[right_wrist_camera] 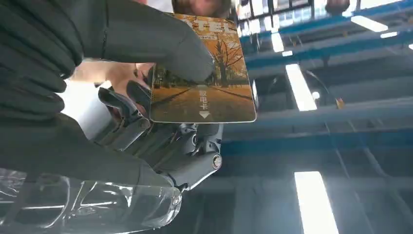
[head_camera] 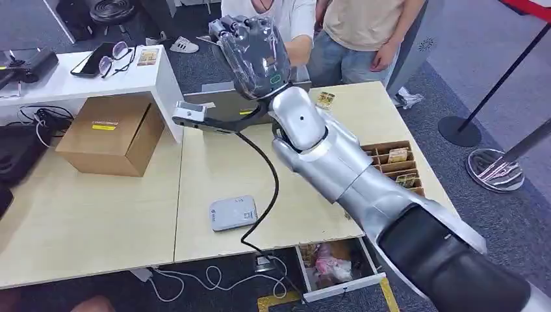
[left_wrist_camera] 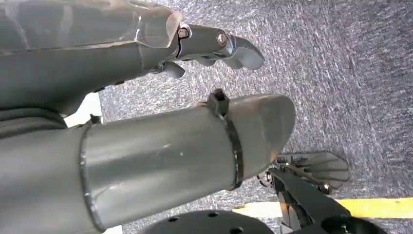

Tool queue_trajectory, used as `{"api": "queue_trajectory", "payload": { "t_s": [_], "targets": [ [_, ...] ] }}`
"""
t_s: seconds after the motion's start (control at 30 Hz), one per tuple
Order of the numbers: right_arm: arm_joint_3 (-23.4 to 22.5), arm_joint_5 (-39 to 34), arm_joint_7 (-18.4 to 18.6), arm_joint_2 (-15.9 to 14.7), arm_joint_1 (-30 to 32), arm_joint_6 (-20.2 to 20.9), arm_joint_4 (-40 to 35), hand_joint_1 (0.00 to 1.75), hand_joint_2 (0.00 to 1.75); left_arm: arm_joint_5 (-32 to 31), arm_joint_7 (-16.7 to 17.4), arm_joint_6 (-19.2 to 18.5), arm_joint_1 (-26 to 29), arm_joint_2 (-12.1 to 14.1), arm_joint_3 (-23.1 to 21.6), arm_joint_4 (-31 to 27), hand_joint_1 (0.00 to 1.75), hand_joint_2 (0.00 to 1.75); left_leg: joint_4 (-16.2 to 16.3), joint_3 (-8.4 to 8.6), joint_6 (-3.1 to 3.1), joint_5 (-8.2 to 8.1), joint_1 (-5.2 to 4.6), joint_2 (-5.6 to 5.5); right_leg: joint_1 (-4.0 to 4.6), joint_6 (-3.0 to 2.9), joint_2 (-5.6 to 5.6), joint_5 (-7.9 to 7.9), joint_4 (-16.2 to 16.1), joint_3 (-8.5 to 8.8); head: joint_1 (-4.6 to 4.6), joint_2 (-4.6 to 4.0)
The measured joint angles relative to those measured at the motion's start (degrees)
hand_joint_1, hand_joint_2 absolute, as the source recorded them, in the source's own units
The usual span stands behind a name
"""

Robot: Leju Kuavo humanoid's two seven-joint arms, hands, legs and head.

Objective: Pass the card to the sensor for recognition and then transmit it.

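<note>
My right hand (head_camera: 250, 55) is raised high over the far edge of the table, towards two people standing there. In the right wrist view the thumb and fingers (right_wrist_camera: 146, 44) pinch an orange hotel card (right_wrist_camera: 202, 92) printed with autumn trees; the hand covers one end of it. The grey-white card sensor (head_camera: 232, 213) lies flat on the table near its front edge, well below and behind the raised hand, with a black cable running past it. My left hand (left_wrist_camera: 195, 97) hangs beside my body above grey carpet, fingers apart and holding nothing.
A person in white (head_camera: 286, 19) and a person in beige (head_camera: 364, 26) stand beyond the table. A loose card (head_camera: 325, 99) lies near the far edge. A wooden card tray (head_camera: 393, 162) sits at the right, an open drawer (head_camera: 338, 263) below, a cardboard box (head_camera: 110, 133) at the left.
</note>
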Motion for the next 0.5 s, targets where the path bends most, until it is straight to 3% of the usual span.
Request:
{"api": "queue_trajectory", "payload": {
  "t_s": [0.17,0.5],
  "targets": [
    [1.61,6.29,0.50,0.61,-1.05,-1.48,2.60,1.75,1.75,-0.02,0.20,-0.15,0.00,0.35,0.00,0.00,0.00,0.00,0.00,0.00,0.00,0.00,0.00,0.00,0.00,0.00,0.00,0.00,0.00,0.00,0.02,0.00],
    [3.15,8.95,0.00,2.34,-1.93,3.68,7.47,1.75,1.75,-0.07,0.20,-0.83,-0.01,0.83,0.00,0.00,0.00,0.00,0.00,0.01,0.00,0.01,0.00,0.00,0.00,0.00,0.00,0.00,0.01,0.00,0.02,0.00]
  ]
}}
